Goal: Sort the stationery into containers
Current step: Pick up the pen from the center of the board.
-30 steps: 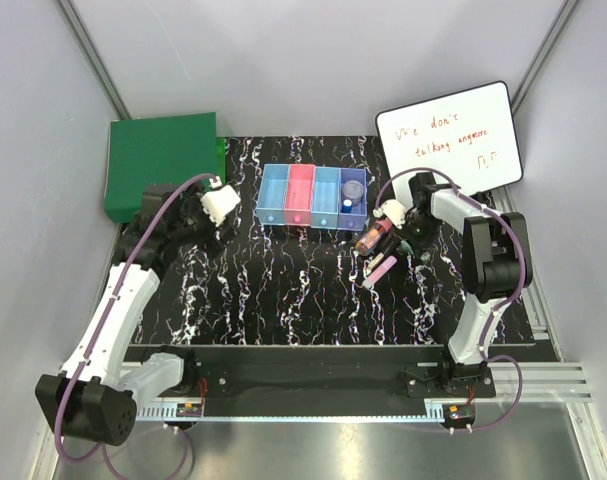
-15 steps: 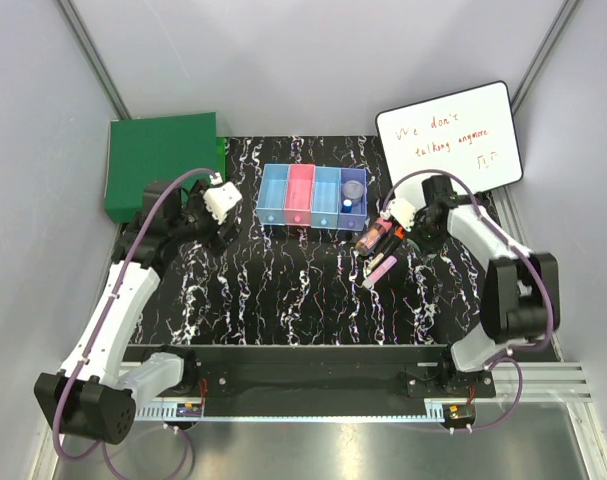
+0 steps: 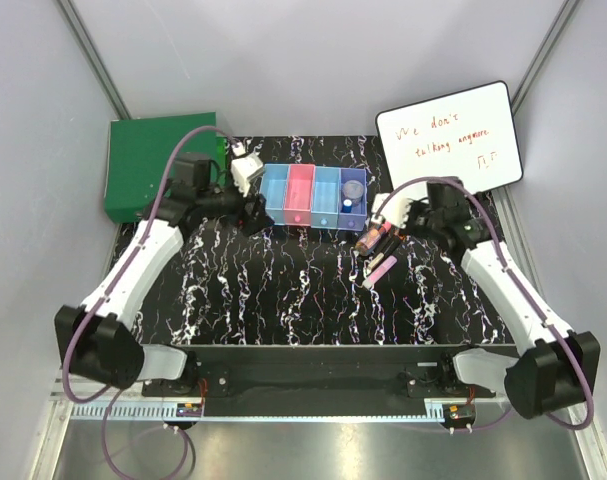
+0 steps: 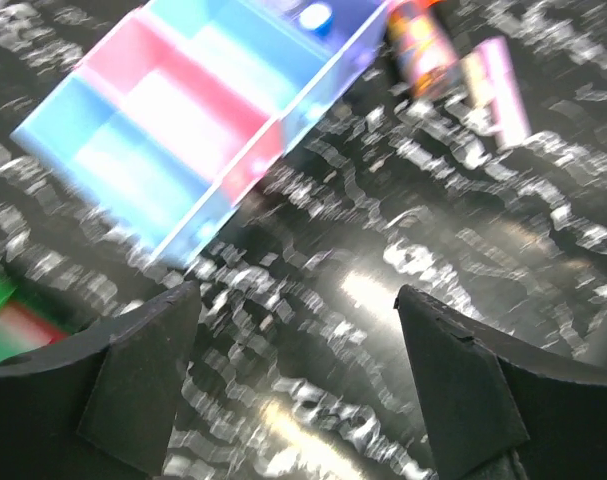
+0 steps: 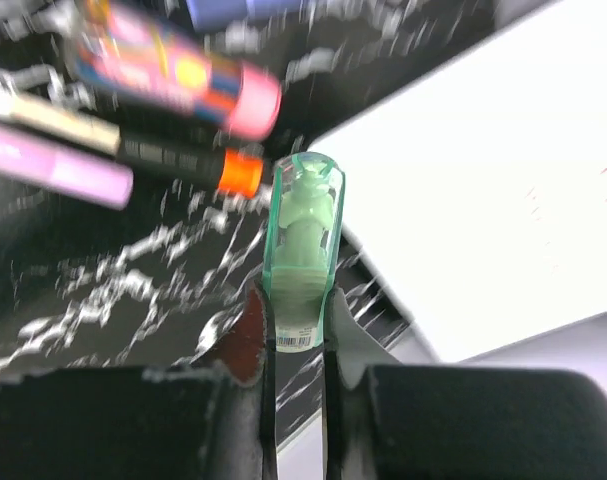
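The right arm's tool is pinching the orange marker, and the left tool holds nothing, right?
Not quite. The right tool is pinching the green stick, as the right wrist view shows; the orange marker lies on the table. The left tool does hold nothing.

Inside a robotics lab test cell: two robot arms (image 3: 133, 278) bolted to an aluminium rail (image 3: 313, 408) along the bottom, a black marbled mat (image 3: 303, 290) at centre, plain grey panels (image 3: 313, 60) and metal struts (image 3: 91, 58) enclosing the bench.
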